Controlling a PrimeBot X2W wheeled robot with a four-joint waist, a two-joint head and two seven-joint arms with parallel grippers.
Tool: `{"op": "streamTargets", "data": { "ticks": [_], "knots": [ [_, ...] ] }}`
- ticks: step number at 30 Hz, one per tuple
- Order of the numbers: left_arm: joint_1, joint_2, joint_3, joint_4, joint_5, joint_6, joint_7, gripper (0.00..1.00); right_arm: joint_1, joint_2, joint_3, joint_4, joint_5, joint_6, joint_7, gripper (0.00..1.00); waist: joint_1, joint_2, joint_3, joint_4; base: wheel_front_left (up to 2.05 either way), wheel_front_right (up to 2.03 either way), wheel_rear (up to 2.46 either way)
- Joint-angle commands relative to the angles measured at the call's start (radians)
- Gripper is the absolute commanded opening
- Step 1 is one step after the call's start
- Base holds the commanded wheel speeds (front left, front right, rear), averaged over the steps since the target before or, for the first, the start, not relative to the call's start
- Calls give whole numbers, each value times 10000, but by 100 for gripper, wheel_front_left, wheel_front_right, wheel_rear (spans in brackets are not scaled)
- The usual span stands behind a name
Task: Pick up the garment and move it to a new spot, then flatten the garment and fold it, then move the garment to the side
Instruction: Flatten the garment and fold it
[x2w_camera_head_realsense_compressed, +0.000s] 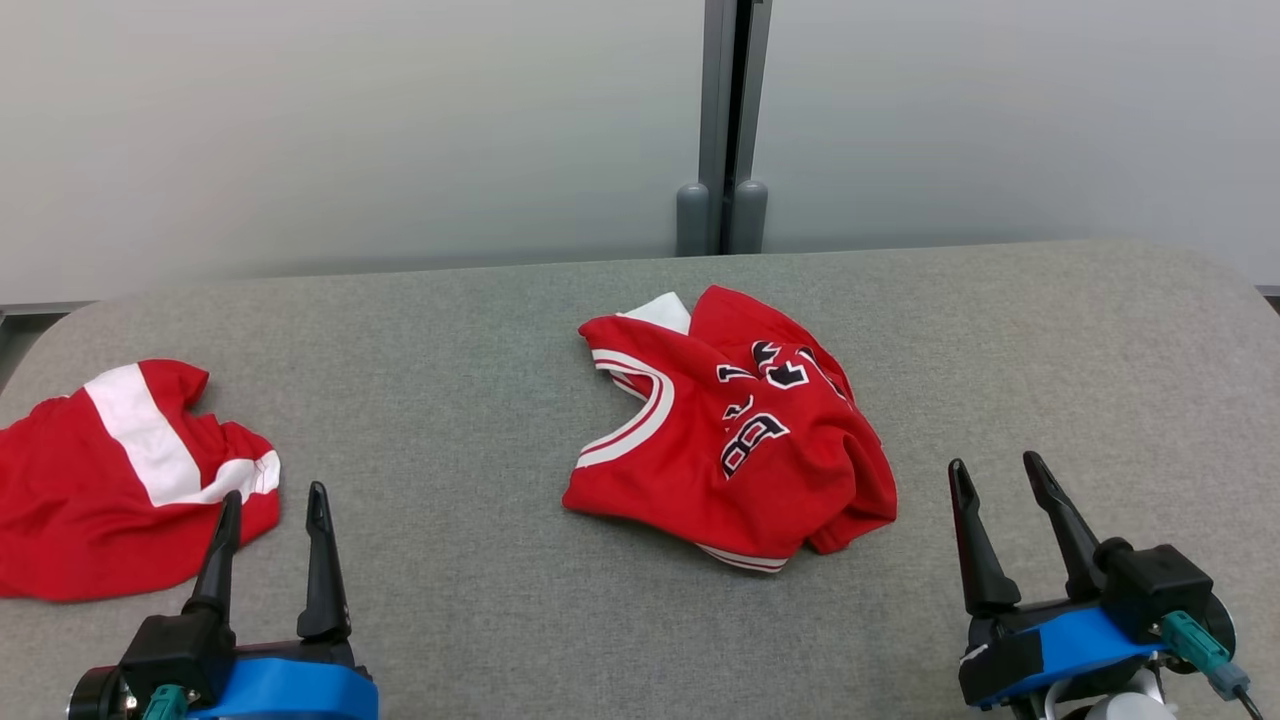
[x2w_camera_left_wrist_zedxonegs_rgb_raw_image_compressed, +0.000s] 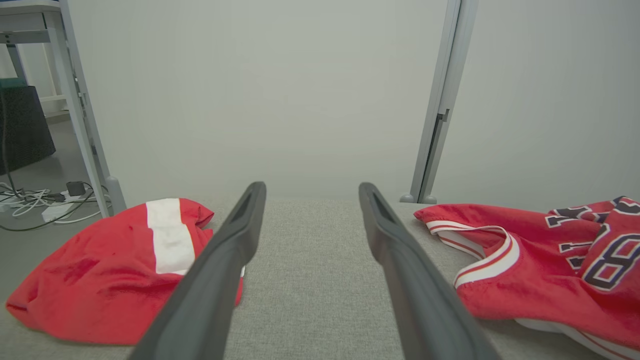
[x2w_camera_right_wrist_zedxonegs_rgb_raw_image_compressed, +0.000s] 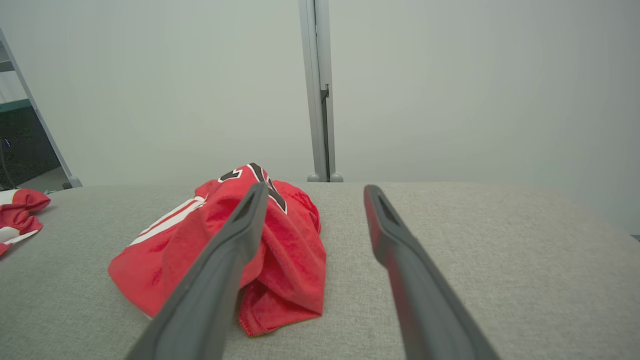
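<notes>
Your crumpled red jersey with white trim (x2w_camera_head_realsense_compressed: 730, 440) lies mid grey fabric tabletop (x2w_camera_head_realsense_compressed: 480, 330); left gripper (x2w_camera_head_realsense_compressed: 275, 492) and right gripper (x2w_camera_head_realsense_compressed: 994, 461) spread, empty.

A table (x2w_camera_head_realsense_compressed: 480, 330) covered in grey woven fabric, with rounded far corners, carries two pieces of clothing. A crumpled red jersey (x2w_camera_head_realsense_compressed: 740, 440) with white-and-red trim and dark, white-edged lettering lies bunched near the middle. Well apart from it, at the table's left edge, lies a rumpled red garment (x2w_camera_head_realsense_compressed: 110, 490) crossed by a broad white band.
</notes>
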Motion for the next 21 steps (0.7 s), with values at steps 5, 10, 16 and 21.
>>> {"op": "streamTargets", "data": {
  "ticks": [5, 10, 16, 21],
  "knots": [
    [-527, -48, -121, 83, 125, -227, -28, 100, -138, -47, 103, -24, 38, 5, 26, 100, 0, 0, 160, -179, 0, 0, 0],
    [-1524, -157, -479, 459, -3, -570, -26, 100, -354, -47, 142, -52, 43, 5, 7, 100, 0, 0, 477, -440, 0, 0, 0],
    [-3048, 23, -1315, 1487, -75, -891, 14, 100, -641, -47, 190, -106, 120, 5, -36, 100, 0, 0, 1123, -848, 0, 0, 0],
    [-4074, 221, -2164, 2603, -135, -974, 262, 100, -870, -47, 128, -78, 163, 5, -76, 100, 0, 0, 1652, -1162, 0, 0, 0]
  ]
}}
